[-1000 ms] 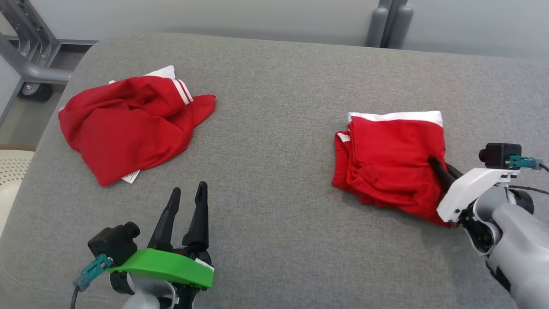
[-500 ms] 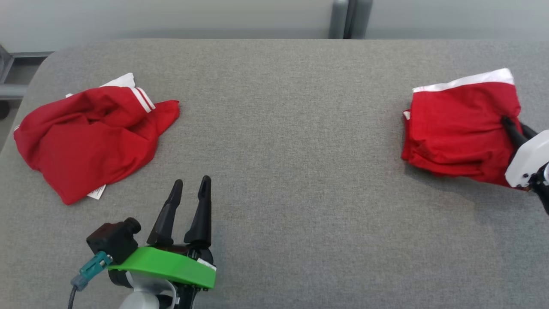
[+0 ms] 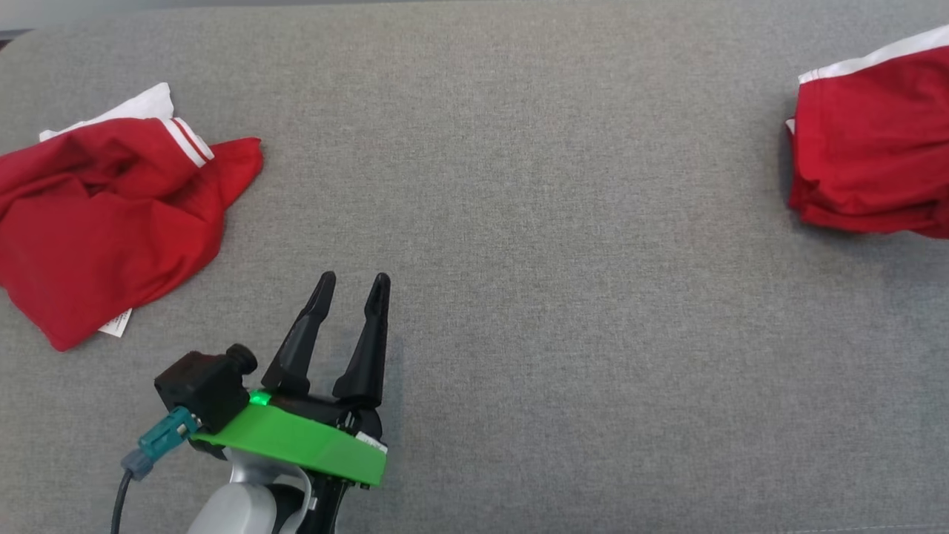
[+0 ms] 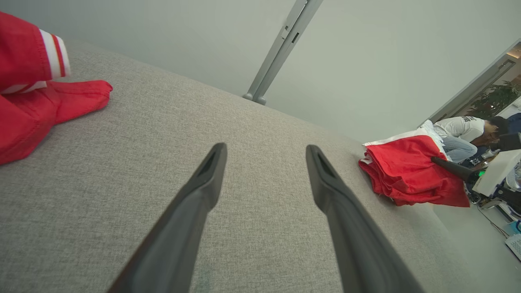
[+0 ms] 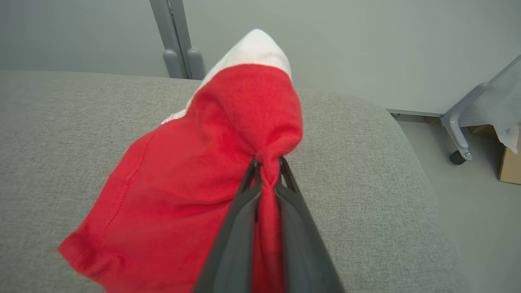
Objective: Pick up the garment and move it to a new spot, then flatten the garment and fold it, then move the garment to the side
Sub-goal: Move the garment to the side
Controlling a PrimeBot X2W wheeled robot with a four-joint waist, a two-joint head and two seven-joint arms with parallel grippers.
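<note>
- Pinching a bunched fold of the folded red garment (image 5: 195, 162) at frame centre, the right gripper (image 5: 267, 160) is clamped on cloth, probably to drag the stack sideways intact.
- That garment lies at the head view's upper right, on the grey cushion (image 3: 519, 222).
- Idle at lower left, the left gripper (image 3: 354, 277) gapes empty, clear of the crumpled garment (image 3: 96, 215).

In the head view, the right edge cut through the folded garment (image 3: 867, 141) at 2 o'clock, and the left edge sliced the crumpled garment (image 3: 96, 222) at 9 o'clock. The arm behind the left gripper (image 3: 354, 279) ran off the bottom at 7 o'clock. In the right wrist view, cloth pinched by the right gripper (image 5: 266, 162) left the frame at 6 o'clock, and a box (image 5: 511, 165) at 3 o'clock was half cut off. In the left wrist view, a person (image 4: 464, 132) at 3 o'clock was too small to make out.
</note>
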